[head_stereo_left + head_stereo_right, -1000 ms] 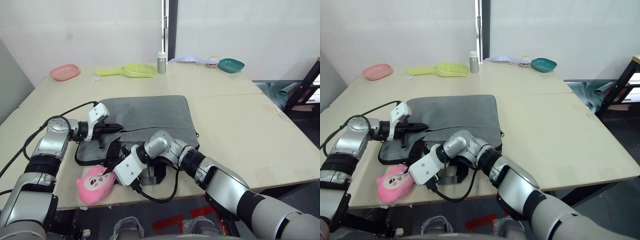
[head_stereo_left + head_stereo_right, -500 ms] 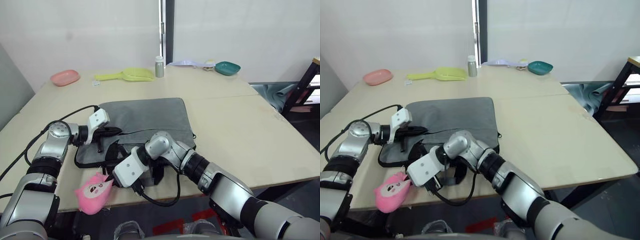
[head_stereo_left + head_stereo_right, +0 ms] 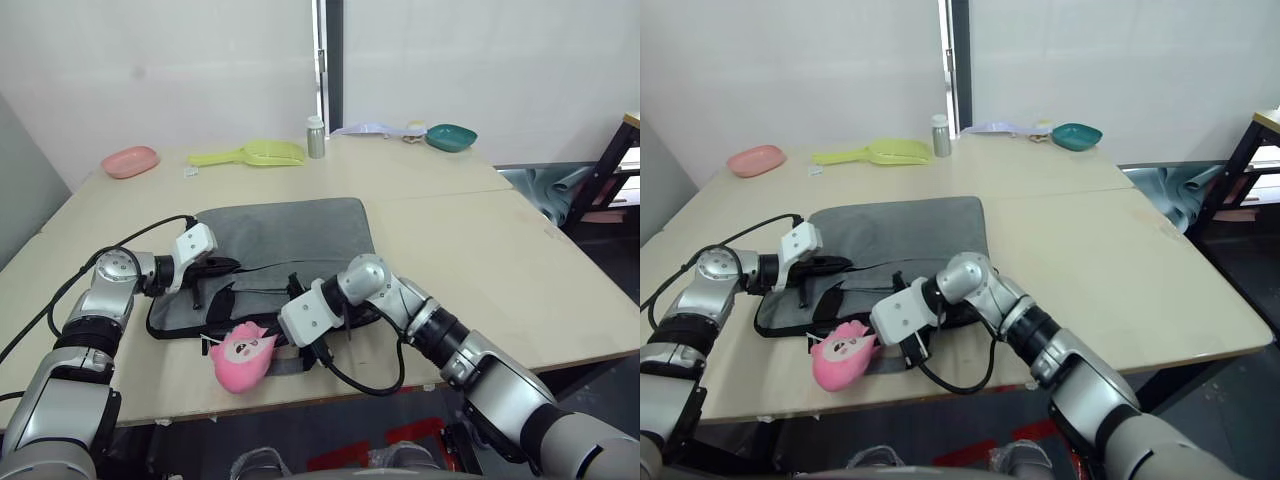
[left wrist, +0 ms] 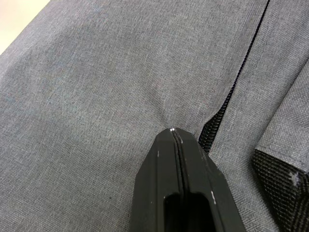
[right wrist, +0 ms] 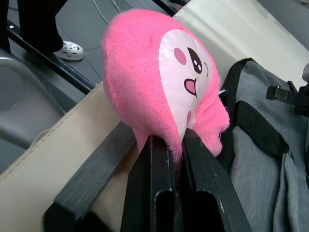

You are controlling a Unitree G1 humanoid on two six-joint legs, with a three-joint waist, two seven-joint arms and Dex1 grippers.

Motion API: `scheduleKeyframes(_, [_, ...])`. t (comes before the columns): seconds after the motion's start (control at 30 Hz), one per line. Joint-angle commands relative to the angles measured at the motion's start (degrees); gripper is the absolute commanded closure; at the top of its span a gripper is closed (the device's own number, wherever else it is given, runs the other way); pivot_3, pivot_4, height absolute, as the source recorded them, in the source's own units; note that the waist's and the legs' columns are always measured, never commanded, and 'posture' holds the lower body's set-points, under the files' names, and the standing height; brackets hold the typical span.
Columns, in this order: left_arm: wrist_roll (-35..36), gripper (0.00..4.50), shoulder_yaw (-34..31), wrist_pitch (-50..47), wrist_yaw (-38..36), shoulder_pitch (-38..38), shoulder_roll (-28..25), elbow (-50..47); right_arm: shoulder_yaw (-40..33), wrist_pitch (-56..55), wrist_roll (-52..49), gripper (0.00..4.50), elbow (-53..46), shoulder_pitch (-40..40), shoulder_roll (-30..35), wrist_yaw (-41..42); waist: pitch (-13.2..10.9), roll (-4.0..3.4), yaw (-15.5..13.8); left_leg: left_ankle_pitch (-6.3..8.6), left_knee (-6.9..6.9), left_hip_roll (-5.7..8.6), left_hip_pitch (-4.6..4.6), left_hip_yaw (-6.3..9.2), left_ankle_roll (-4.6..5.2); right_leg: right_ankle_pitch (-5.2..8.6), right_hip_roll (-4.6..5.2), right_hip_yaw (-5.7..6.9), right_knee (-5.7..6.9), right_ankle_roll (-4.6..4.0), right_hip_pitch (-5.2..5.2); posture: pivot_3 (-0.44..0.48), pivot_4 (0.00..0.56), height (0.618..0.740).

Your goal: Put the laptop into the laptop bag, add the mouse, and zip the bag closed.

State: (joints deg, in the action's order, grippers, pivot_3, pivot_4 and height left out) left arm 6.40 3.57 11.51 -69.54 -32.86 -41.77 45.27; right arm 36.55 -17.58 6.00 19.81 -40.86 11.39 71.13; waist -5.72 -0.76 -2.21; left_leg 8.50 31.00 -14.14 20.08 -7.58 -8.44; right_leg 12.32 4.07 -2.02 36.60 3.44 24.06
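Note:
The grey laptop bag [image 3: 285, 235] lies flat mid-table, its black strap handles [image 3: 222, 300] along the middle of its near side. My left gripper [image 3: 228, 265] is shut, its tips pinching the bag's fabric [image 4: 120, 87] near the zipper line. My right gripper [image 3: 268, 340] is shut on a pink plush toy [image 3: 242, 358], holding it by its upper right side just above the table's front edge, beside the bag's near side. The laptop and the mouse are out of view.
Along the far edge stand a pink dish [image 3: 130, 161], a yellow-green scoop [image 3: 255, 153], a small silver bottle [image 3: 316, 138] and a teal bowl [image 3: 450, 136]. A black frame [image 3: 612, 165] stands off the table's right side. The table's front edge runs just under the plush.
My right gripper has drawn back to the right along the front edge, carrying the pink plush with it. My left gripper has stayed on the bag. The camera has shifted a little.

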Motion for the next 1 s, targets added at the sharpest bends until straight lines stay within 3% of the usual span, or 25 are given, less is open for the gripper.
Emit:
scheduleKeyframes(0.03, [-6.92, 4.50, 5.50, -2.44, 0.06, 5.29, 0.42, 7.63, -1.78, 1.51, -1.96, 4.45, -4.90, 0.79, 1.51, 0.66, 0.04, -0.05, -0.02, 0.00, -0.03, 0.00, -0.01, -0.02, 0.00, 0.00, 0.00, 0.00, -0.06, 0.00, 0.00, 0.000, 0.150, 0.740])
scheduleKeyframes(1.0, [-5.86, 4.50, 3.57, -0.88, 0.84, 4.00, -0.11, 11.08, -13.92, 9.90, -10.79, 4.45, -27.79, 17.33, 28.94, 2.33, 0.18, -0.22, -0.20, 0.00, -1.07, 0.08, 0.05, -0.65, 0.00, 0.12, -0.08, -0.58, -1.28, 0.25, 0.46, 0.000, 0.150, 0.740])
